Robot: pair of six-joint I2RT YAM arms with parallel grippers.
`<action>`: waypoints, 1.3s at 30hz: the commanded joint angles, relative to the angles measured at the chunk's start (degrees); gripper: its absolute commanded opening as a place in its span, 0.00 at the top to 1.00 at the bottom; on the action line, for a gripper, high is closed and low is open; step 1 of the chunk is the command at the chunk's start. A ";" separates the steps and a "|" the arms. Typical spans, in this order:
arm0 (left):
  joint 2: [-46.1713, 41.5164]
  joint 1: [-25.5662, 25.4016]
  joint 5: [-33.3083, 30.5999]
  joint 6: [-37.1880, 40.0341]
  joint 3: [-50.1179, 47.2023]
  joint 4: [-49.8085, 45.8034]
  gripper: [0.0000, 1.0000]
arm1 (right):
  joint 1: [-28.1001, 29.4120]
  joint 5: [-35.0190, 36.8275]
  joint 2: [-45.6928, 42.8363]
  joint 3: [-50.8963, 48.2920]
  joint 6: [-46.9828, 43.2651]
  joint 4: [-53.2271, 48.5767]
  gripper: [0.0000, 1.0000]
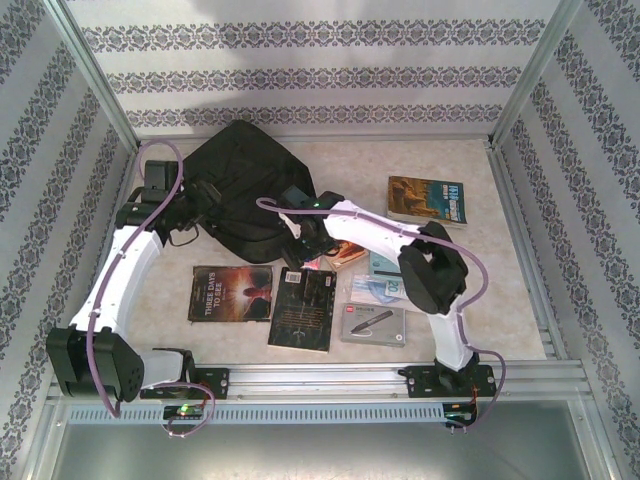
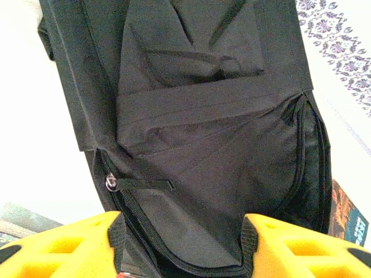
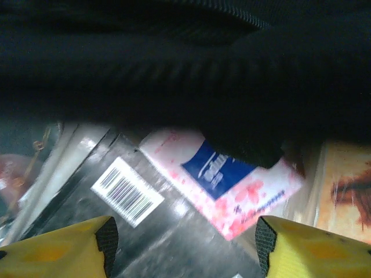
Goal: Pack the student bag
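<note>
At the near edge of the table, three flat things lie in a row: a book with a dark red cover on the left, a black book just beside it, and a grey box printed with a pen on the right. Just behind the box a pale booklet is partly covered by the right arm's elbow. An orange book peeks out from under that arm's forearm.

The right gripper hangs released over the clutter, its yellow fingers well apart with nothing between them. Under it lie a black cover with a white barcode and a pink flowered packet with a blue label. Dark bag fabric overhangs the packet's far end.

Farther back and left of centre lies the student bag, flat on the table and reaching almost to the back wall. The left gripper is at its near left side, jaws spread, not pinching. The bag's zippered edge runs between the fingers, and a zipper pull sits just beyond the left one.

A last book lies far right, well apart from the bag.
</note>
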 commanded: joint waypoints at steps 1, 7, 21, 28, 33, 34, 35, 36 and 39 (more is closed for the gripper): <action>-1.54 0.29 1.47 -0.99 -1.67 -1.37 0.44 | -0.19 2.71 3.39 3.50 -1.15 -1.67 0.33; -1.53 0.23 2.68 -1.00 -2.22 -0.91 0.44 | -0.29 9.22 7.61 4.99 -0.31 -2.95 0.29; 1.19 0.14 5.13 -1.50 -2.00 1.53 0.45 | -2.29 13.17 15.54 5.32 1.67 -5.97 0.30; 2.92 -0.21 5.87 -1.63 -1.10 2.06 0.45 | -9.94 7.84 9.69 -1.12 10.00 -2.88 0.36; 3.76 -0.46 6.10 -1.79 -0.16 2.16 0.45 | -13.37 0.96 6.49 -5.50 18.10 -1.28 0.39; 3.92 -0.48 6.09 -1.69 0.05 2.12 0.45 | -13.59 -0.32 5.53 -6.42 18.94 -0.80 0.40; 4.00 -0.48 6.09 -1.67 0.14 1.98 0.45 | -13.61 -1.07 4.79 -6.95 19.38 -0.44 0.39; 4.07 -0.48 6.05 -1.63 0.23 1.85 0.46 | -13.48 -2.27 3.87 -7.54 19.29 0.03 0.39; 4.20 -0.57 6.15 -1.66 0.30 1.95 0.46 | -12.16 -8.08 2.16 -7.66 15.85 0.92 0.37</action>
